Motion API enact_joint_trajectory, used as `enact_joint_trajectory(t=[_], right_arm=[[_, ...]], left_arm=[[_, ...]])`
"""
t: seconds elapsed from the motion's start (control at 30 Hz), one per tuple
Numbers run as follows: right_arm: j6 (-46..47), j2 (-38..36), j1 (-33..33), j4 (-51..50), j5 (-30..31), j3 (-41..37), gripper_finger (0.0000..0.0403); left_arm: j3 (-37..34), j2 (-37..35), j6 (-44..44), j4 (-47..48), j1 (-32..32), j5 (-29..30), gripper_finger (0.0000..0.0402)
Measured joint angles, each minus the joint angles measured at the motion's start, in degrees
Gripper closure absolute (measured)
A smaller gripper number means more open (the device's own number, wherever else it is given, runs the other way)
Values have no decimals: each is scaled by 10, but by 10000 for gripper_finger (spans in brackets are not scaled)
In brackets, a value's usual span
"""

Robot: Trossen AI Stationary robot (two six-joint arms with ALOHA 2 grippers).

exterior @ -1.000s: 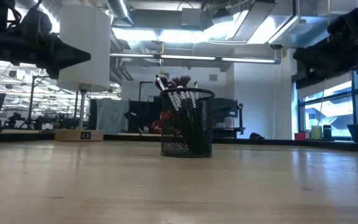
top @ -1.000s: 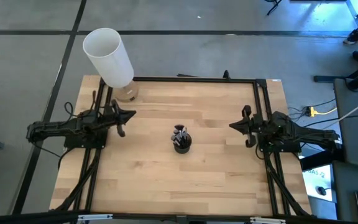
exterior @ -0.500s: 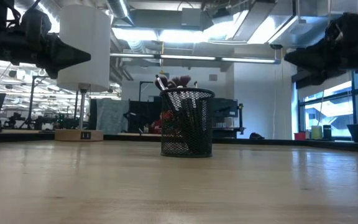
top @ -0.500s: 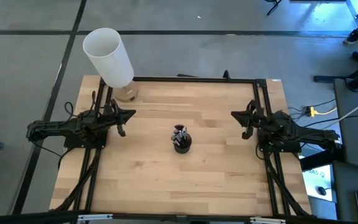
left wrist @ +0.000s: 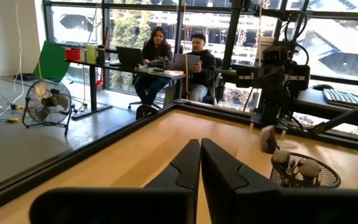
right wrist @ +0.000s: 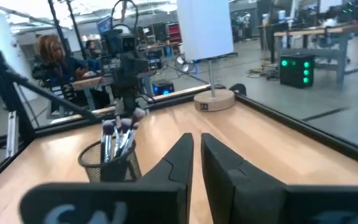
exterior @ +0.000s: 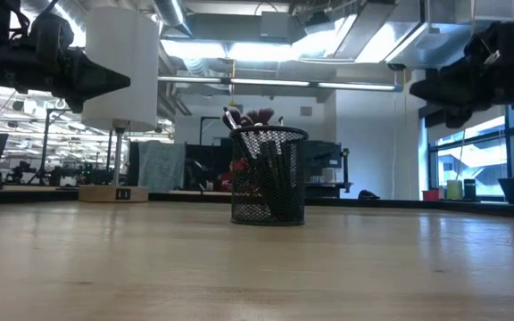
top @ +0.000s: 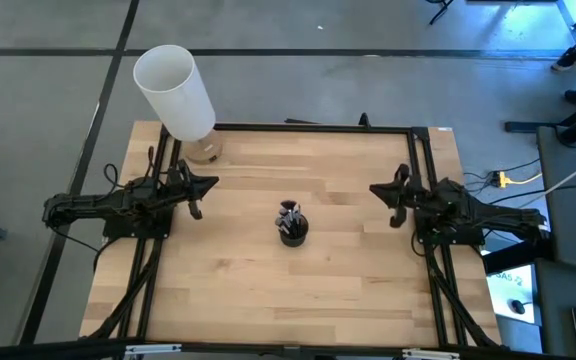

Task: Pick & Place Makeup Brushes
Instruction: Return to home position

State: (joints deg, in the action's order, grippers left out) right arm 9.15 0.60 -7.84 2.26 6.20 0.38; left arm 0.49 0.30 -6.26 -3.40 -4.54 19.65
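The makeup brushes [top: 288, 209] stand tufts-up in a black mesh cup [top: 293, 232] near the middle of the table. The low view shows the brushes [exterior: 250, 118] rising above the cup's [exterior: 269, 178] rim. My left gripper [top: 211, 184] hovers shut above the table's left part, pointing at the cup; its fingers meet in the left wrist view [left wrist: 200, 146]. My right gripper [top: 373, 190] hovers shut above the right part, also pointing at the cup [right wrist: 107, 163], fingers close together [right wrist: 196, 140]. Neither gripper touches anything.
A lamp with a tall white cylinder shade [top: 173, 90] stands on a round wooden base [top: 205, 150] at the table's far left corner. Black frame rails [top: 308, 127] run along the table's edges. Bare wood lies all around the cup. People sit at desks beyond the table [left wrist: 173, 59].
My right gripper has swung sideways and shifted a little toward the far edge; in the low view it appears lower. The left arm, the cup and the brushes have stayed still.
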Motion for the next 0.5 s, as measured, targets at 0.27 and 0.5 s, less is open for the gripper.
enact_joint_trajectory(t=[0.27, 0.5], right_arm=[[7, 8, 1, -8, -100, 0, 369], [-59, 41, 7, 1, -164, 1, 369]], left_arm=[[0, 0, 0, 0, 0, 0, 393], [0, 0, 0, 0, 0, 0, 390]])
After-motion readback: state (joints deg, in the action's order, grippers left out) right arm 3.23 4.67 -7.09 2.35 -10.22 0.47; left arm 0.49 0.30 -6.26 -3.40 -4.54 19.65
